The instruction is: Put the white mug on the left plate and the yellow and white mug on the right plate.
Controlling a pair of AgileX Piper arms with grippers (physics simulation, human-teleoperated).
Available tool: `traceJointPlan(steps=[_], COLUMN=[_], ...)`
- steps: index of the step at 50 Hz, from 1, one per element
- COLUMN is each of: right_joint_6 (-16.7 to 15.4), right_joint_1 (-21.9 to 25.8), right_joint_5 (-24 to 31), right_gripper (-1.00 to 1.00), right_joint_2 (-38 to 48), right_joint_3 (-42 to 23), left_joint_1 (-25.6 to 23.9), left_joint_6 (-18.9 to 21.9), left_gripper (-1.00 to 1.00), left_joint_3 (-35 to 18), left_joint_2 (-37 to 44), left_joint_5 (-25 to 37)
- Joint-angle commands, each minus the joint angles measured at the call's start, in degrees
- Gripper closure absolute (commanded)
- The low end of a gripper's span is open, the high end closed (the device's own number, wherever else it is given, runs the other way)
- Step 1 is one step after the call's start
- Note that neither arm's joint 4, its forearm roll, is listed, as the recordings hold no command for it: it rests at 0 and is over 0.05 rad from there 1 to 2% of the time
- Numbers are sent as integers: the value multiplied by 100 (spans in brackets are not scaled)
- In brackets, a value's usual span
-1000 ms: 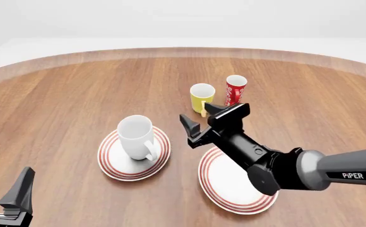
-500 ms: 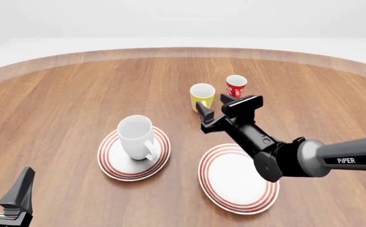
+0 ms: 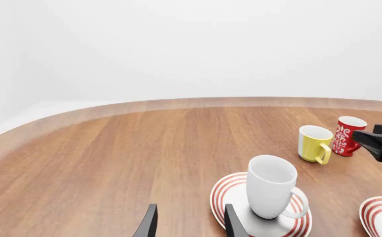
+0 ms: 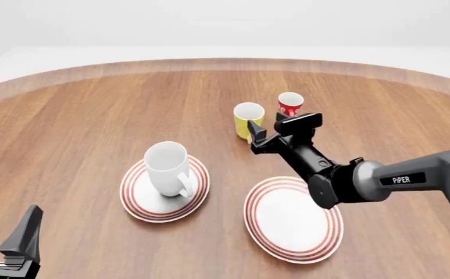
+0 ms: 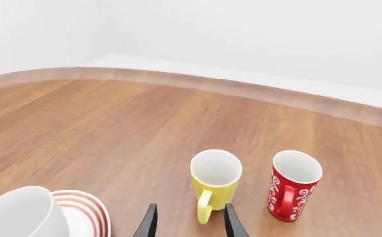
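Since a second ago the right gripper (image 4: 277,131) has travelled away from the right plate (image 4: 292,222) and now sits just short of the yellow and white mug (image 4: 248,120), while the left gripper (image 4: 8,232) has stayed low at the near edge and the cups have not shifted. Counted up, two ringed plates, three cups and two arms are on or over the wooden surface (image 4: 85,128).

Both of the right gripper's fingers (image 5: 149,223) are spread apart and hold nothing. In the right wrist view the yellow and white mug (image 5: 212,184) stands straight ahead of them, its handle turned toward the fingers and lined up with the gap between them, not yet enclosed. A red cup (image 5: 292,183) stands just beside that mug, outside the span of the fingers. The right plate lies bare under the right arm, behind the fingers.

The left gripper's fingers (image 3: 148,224) are also apart and empty. Ahead of them and off to one side, the white mug (image 3: 270,186) stands upright on the left plate (image 3: 225,195), well apart from those fingers.
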Motion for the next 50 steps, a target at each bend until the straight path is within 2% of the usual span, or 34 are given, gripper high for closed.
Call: traceJointPlan(steps=[1,50], right_joint_6=[24,79], right_joint_1=[-125,-127], right_joint_5=[82,604], right_gripper=[-100,-100], right_joint_2=[327,1486], right_joint_3=[-326,-1557], left_joint_1=[0,0], left_joint_6=[0,0], left_gripper=[-100,-100], left_joint_3=[0,0], left_joint_2=[0,0], left_joint_5=[0,0])
